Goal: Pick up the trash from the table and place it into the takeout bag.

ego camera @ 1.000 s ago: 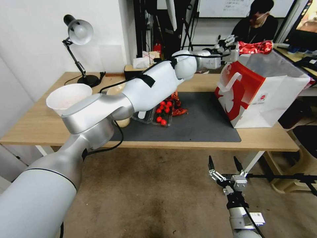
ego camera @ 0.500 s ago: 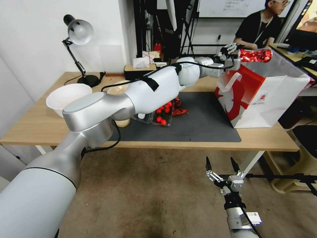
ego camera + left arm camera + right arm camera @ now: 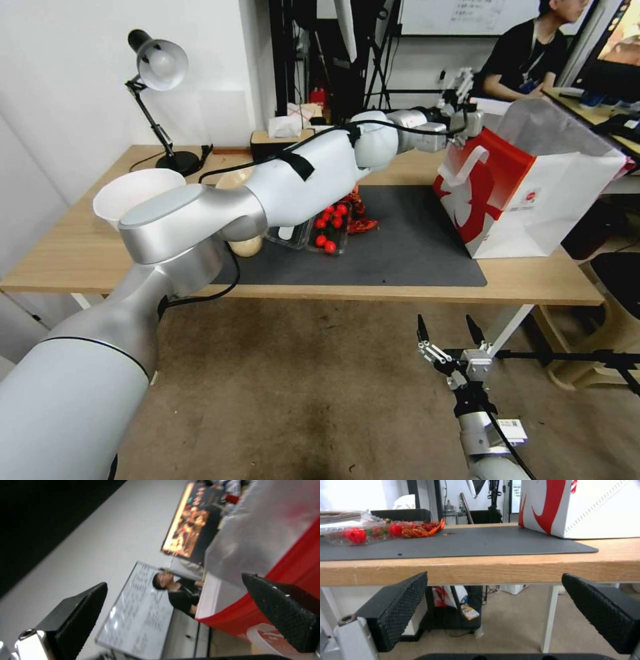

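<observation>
Left gripper (image 3: 459, 90) high at the far left corner of the takeout bag (image 3: 533, 180), jaws spread wide with nothing between them, plain too in the left wrist view (image 3: 173, 620). Likely trouble from here: a finger or the wrist catching the paper rim or the white loop handle (image 3: 467, 167) on any careless pull sideways, enough to tip or drag a light bag standing at the mat's (image 3: 413, 250) right edge. Also a risk of the long left forearm, stretched low across the table (image 3: 67, 257), brushing what lies under it. Trash left on the mat: a clear tray of red round pieces (image 3: 328, 230) with red crayfish shells touching it, and a beige bowl (image 3: 245, 248) half hidden beneath the elbow. White bowl (image 3: 137, 193) just beside that elbow, easy to knock. Desk lamp (image 3: 159, 67) at the far left, well apart. Right gripper (image 3: 448, 328) parked below the table's front edge, its 2 fingers held apart and empty.
</observation>
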